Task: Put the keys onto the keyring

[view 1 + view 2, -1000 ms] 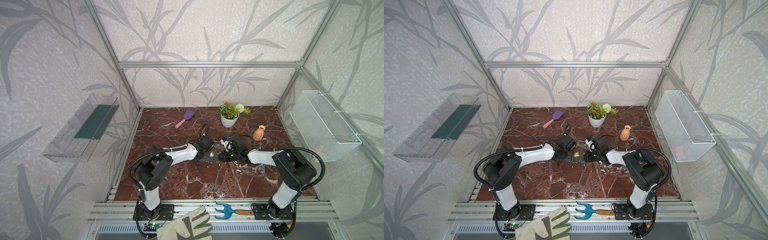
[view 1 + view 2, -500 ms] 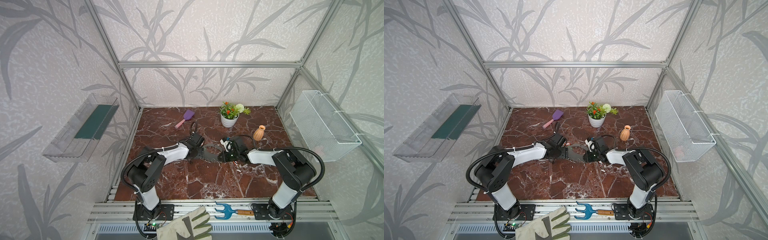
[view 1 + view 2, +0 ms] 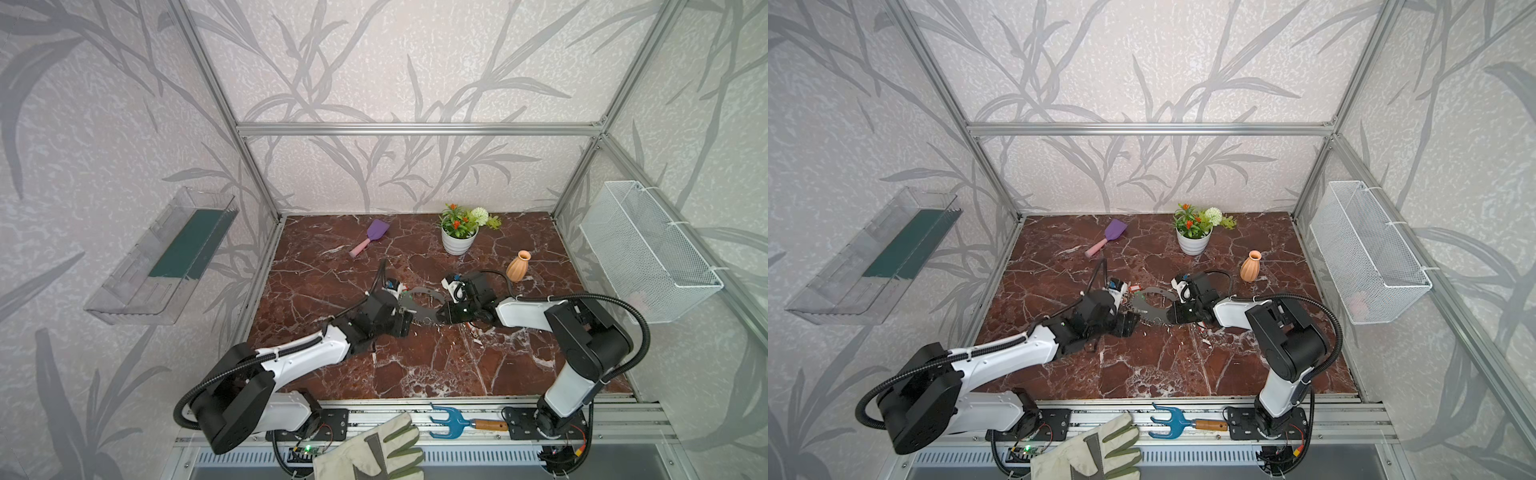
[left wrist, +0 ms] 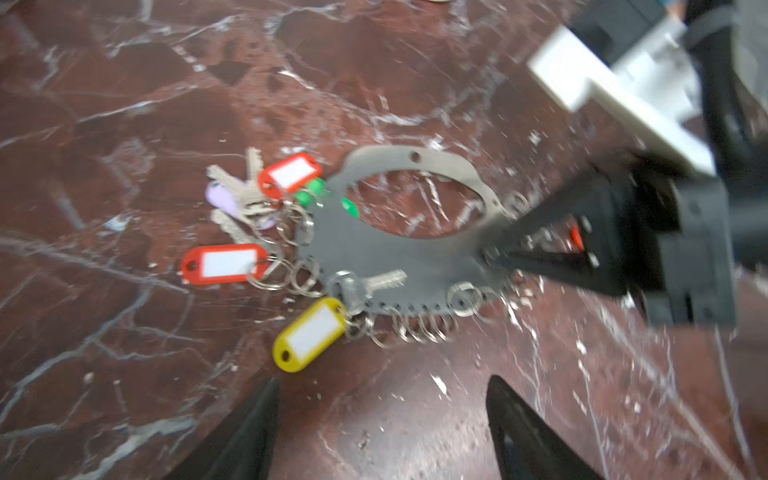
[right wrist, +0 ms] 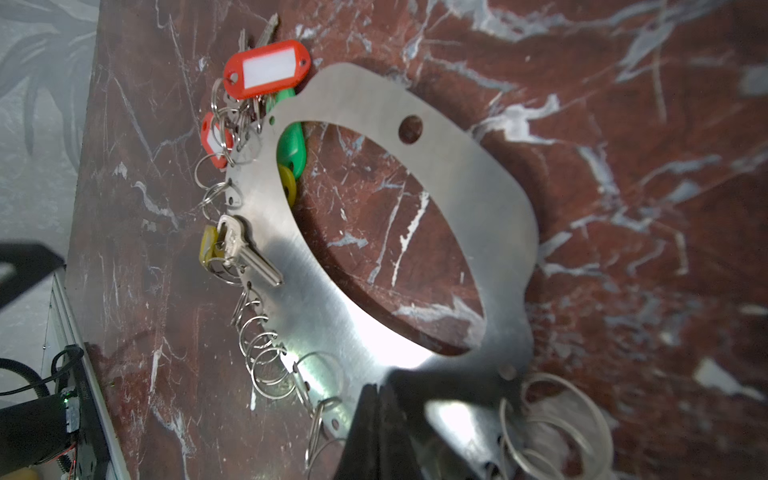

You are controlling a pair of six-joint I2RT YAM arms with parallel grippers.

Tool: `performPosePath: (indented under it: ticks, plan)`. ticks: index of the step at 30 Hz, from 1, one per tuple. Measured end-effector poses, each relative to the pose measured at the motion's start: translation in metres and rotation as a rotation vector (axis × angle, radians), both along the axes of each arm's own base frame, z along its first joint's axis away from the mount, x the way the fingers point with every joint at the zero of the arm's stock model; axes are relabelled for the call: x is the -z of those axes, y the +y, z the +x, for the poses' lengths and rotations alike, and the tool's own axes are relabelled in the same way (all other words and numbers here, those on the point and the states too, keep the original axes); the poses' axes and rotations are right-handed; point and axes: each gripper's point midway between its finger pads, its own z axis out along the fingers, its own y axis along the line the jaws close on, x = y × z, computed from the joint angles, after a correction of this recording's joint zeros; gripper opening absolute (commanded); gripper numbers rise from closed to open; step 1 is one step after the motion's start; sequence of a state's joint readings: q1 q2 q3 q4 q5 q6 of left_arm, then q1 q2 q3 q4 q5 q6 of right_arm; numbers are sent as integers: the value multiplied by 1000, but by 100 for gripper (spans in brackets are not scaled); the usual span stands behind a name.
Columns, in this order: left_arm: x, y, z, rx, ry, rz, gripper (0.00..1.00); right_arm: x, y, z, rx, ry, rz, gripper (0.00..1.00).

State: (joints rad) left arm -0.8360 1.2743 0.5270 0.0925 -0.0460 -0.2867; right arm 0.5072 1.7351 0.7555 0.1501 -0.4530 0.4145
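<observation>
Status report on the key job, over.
Left pincer open, empty, near the yellow plastic key tag. Right pincer shut on the flat grey metal keyring. Nothing between pincer and tag.

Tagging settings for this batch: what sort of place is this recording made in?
Probably a lab test booth with garden dressing: aluminium frame with leaf-print panels, two robot arms mounted at the front of a marble-look tabletop, and props like a potted plant and glove.

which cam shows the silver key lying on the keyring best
Right wrist view: the silver key lies sharp and whole on the keyring. Left wrist view shows it blurred; in both top views it is too small.
</observation>
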Motion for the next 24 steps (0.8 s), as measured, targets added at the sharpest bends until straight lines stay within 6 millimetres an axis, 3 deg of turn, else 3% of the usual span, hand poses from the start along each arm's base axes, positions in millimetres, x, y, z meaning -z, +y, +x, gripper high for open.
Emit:
performPosePath:
  ticks: [2, 4, 12, 24]
  plan:
    - [10, -2, -12, 76, -29, 64, 48, 0, -1, 0, 1, 1, 1, 0]
    - [13, -2, -9, 114, -69, 119, 39, 0, -1, 0, 2, 2, 3, 0]
    - [27, -7, -6, 262, -143, 252, 35, 0, -1, -2, -5, 12, 14, 0]
    - [44, -5, 15, 265, -218, 393, 31, 0, -4, -4, -2, 31, 37, 0]
